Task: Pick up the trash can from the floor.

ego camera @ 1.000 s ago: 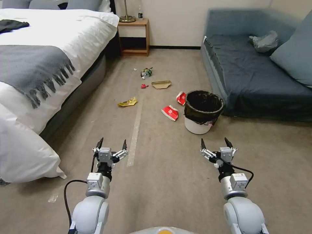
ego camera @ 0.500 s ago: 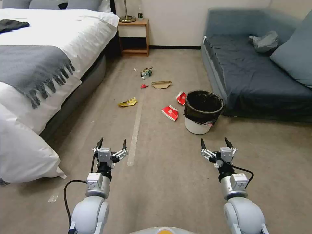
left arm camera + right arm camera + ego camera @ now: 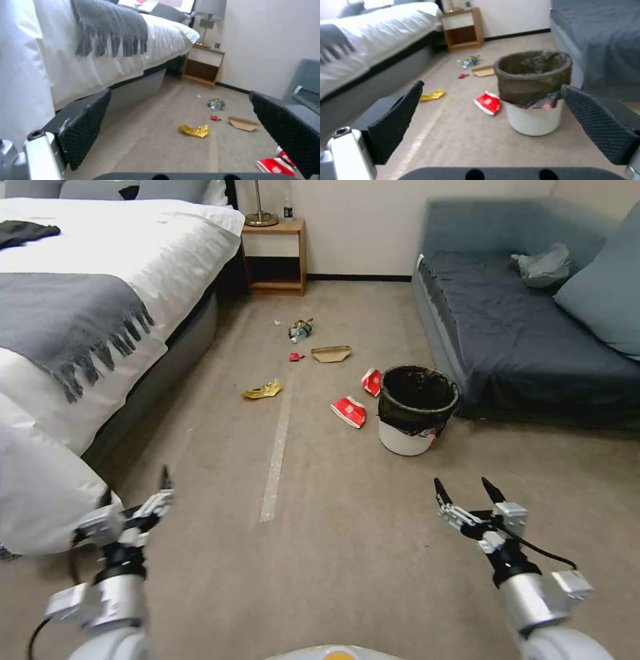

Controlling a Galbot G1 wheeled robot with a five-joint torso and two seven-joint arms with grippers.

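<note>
Trash can: we are seeing the trash can [image 3: 417, 410] standing upright on the floor [image 3: 347, 553] at about 1 o'clock from us, a small round white plastic tub with a wrinkled black bag folded over its rim.
Its edges: its far right side is sitting just beside the dark blue sofa [image 3: 533, 340]; two red-and-white cartons [image 3: 349, 411] are lying near it at its 9 and 10 o'clock.
Floor: flat beige short-pile carpet, with a pale tape strip [image 3: 277, 447] running toward 12 o'clock.
Right gripper: we are holding the right gripper [image 3: 468, 492] above the carpet at the can's 6 o'clock, well apart from it, jaws released and spread, the textured black pads [image 3: 396, 120] framing the can.
Left gripper: the left gripper [image 3: 186, 130] is hovering low at 10 o'clock beside the white bedding [image 3: 47, 493], jaws released wide.
Open room: bare carpet is lying between the right gripper and the can.
Litter: a crumpled yellow wrapper [image 3: 262, 391] and a flat brown card piece [image 3: 331, 354] are lying farther off toward 12 o'clock.
</note>
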